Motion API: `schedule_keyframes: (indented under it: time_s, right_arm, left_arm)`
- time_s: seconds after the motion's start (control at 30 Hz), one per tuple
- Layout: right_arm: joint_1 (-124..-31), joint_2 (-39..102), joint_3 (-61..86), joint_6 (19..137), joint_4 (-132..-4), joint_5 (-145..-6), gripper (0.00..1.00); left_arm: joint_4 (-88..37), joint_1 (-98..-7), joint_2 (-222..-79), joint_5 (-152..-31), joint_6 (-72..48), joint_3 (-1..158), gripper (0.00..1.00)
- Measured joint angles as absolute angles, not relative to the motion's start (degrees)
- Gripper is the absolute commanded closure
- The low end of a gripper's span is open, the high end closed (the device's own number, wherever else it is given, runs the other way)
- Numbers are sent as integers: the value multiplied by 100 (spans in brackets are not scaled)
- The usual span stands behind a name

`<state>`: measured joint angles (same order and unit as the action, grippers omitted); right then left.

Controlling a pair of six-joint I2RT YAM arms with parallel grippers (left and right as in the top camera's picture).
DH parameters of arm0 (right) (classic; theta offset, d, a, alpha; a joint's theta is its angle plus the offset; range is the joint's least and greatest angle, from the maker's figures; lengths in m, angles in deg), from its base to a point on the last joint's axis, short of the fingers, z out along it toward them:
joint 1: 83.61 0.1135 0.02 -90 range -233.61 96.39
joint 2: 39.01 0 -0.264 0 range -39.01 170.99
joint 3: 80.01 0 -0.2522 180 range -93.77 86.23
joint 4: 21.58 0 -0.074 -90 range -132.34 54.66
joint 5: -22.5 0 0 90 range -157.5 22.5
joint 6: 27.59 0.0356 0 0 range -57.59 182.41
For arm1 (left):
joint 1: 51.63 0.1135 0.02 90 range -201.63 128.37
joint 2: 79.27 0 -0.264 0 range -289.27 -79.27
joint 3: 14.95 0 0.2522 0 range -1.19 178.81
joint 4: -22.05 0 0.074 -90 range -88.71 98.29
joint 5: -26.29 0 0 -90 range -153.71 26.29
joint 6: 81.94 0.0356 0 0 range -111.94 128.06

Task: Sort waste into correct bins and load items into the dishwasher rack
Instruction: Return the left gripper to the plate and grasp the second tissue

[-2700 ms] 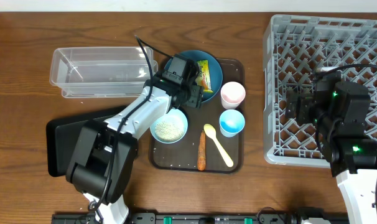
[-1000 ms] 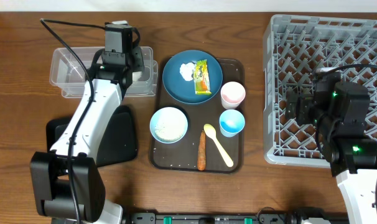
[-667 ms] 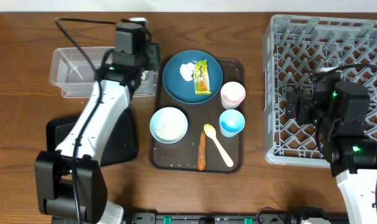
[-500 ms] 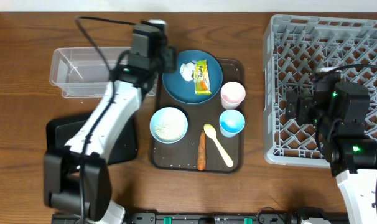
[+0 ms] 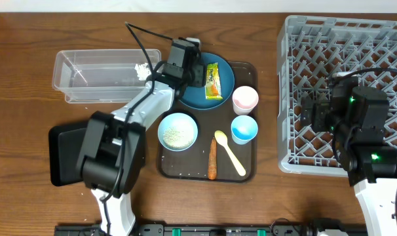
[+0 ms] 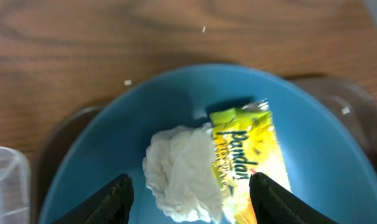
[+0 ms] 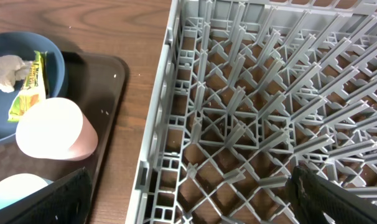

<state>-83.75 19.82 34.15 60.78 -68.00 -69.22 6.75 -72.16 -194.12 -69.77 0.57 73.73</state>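
Observation:
My left gripper is open just above the dark blue plate. Its fingers straddle a crumpled white tissue that lies against the yellow-green wrapper. The clear tub holds a white tissue bit. The black tray is partly under my left arm. The bowl of rice, pink cup, blue cup, spoon and carrot are untouched. My right gripper is open and empty over the grey rack.
The plate, bowl, cups, spoon and carrot all sit on the dark brown serving tray, between the tub and the rack. The right wrist view shows the pink cup and the tray edge close to the rack's left wall.
My left gripper went from the plate to over the clear tub, then swung back right over the plate. The right arm has not moved.

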Motion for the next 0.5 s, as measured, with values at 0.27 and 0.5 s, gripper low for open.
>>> schedule_keyframes:
  time_s: [0.27,0.5]
  right_arm:
    - [-8375,1982,3415,6076,-6807,-6922,1]
    - [-8375,1982,3415,6076,-6809,-6922,1]
  left_arm:
    - [668,-7216,-19724,-6973,42,7371,67]
    - [515,-7216,-19722,-6975,47,7371,94]
